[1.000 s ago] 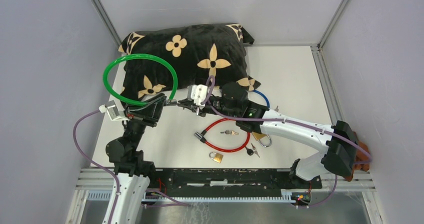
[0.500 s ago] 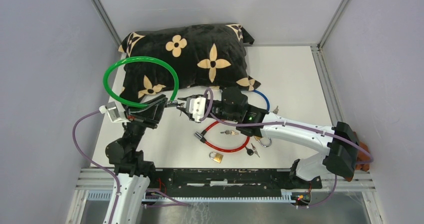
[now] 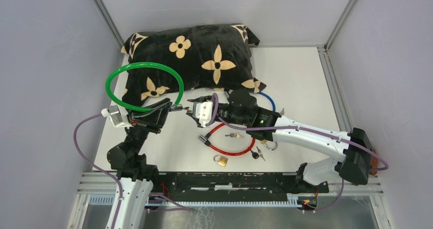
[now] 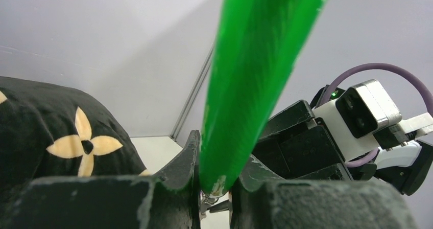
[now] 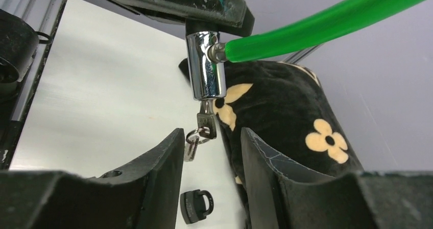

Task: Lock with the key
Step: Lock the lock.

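The left gripper (image 3: 172, 107) is clamping the green cable lock (image 3: 144, 65) above the table (image 3: 301, 75) near its left edge with the key (image 5: 206, 121) sticking out of the lock's end, while the open right gripper (image 5: 209, 152) is straddling it, probably to turn it.

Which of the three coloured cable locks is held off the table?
The green cable lock, in the left gripper; the red cable lock and blue cable lock lie flat.
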Controlling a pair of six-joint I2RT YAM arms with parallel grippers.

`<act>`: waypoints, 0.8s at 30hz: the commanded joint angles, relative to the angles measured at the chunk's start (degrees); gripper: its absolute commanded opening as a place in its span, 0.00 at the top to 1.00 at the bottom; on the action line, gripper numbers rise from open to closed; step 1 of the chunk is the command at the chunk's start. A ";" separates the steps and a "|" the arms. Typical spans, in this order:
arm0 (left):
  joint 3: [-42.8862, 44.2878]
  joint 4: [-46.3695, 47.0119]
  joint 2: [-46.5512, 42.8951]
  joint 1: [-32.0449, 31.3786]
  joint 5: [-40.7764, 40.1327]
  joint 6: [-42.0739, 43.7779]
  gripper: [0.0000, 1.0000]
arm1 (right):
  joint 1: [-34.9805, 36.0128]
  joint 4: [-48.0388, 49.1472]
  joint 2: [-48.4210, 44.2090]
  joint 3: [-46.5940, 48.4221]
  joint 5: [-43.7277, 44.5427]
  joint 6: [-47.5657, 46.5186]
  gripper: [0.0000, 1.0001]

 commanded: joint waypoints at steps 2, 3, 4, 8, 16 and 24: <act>1.90 4.23 -0.39 0.40 0.20 1.59 0.98 | 0.39 -0.83 0.83 3.58 0.88 2.14 0.57; 1.90 4.17 -0.33 0.34 0.27 1.51 0.98 | 0.44 -0.44 0.95 3.61 0.76 2.35 0.58; 1.86 3.94 -0.31 0.38 0.30 1.50 0.98 | 0.42 -0.04 1.01 3.77 0.42 2.62 0.58; 1.73 3.68 -0.50 0.40 0.21 1.49 0.98 | 0.51 0.42 1.65 4.73 -0.99 3.44 0.58; 1.81 3.69 -0.55 0.48 0.17 1.45 0.98 | 1.00 -0.24 3.22 6.03 -0.69 3.97 0.95; 1.31 2.35 -0.64 0.45 0.08 1.06 0.98 | 1.86 2.10 3.21 5.96 1.91 4.49 1.00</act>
